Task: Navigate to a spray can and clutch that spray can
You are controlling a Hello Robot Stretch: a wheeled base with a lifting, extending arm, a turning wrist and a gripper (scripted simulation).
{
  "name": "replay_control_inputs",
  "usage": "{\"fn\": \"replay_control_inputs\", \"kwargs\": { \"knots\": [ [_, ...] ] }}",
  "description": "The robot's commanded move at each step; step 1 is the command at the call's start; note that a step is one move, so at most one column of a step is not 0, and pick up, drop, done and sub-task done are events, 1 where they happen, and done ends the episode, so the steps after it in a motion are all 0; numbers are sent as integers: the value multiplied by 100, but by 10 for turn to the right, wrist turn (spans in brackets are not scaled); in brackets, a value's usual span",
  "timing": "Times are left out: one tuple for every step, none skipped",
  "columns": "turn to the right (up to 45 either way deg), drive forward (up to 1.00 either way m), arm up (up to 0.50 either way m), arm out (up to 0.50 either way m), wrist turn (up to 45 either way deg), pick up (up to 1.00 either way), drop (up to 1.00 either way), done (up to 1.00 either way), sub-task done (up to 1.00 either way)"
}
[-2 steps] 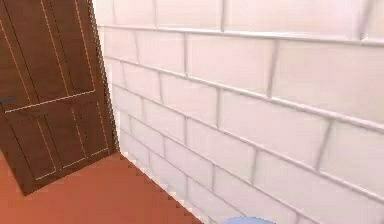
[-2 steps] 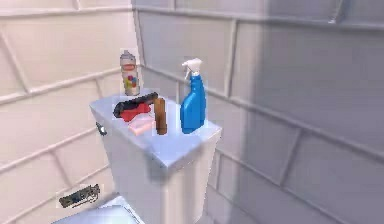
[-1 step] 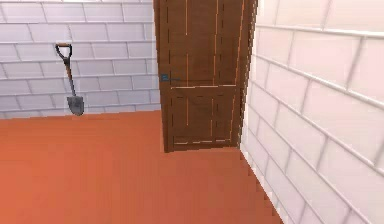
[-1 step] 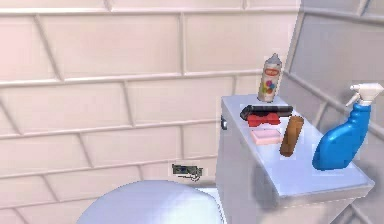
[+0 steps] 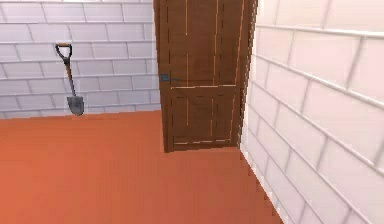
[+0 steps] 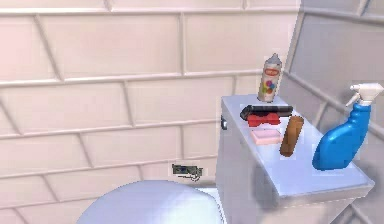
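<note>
Spray can (image 6: pixel 270 77) stands upright at the back of the toilet tank lid (image 6: pixel 238 112), near the wall, with a black item (image 6: pixel 268 107) and a brown cylinder (image 6: pixel 292 135) in front. Approach looks nearly done, reach not begun. Pincer state: cannot tell. Next, likely: small base shift, arm raised above lid, extended past the clutter

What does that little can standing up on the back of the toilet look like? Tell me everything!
The spray can is a small, slim cylinder that looks like metal, with a pale rounded top and a busy label in reddish, green and whitish patches. It stands upright on the far edge of the toilet's pale tank lid, right by the tiled wall. A dark flat thing lies just in front of it; whether they touch cannot be told.
</note>
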Motion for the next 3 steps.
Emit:
{"fn": "replay_control_inputs", "kwargs": {
  "knots": [
    [0, 0, 18, 0, 0, 0, 0, 0, 0],
    [0, 0, 0, 42, 0, 0, 0, 0, 0],
    [0, 0, 0, 0, 450, 0, 0, 0, 0]
  ]
}}
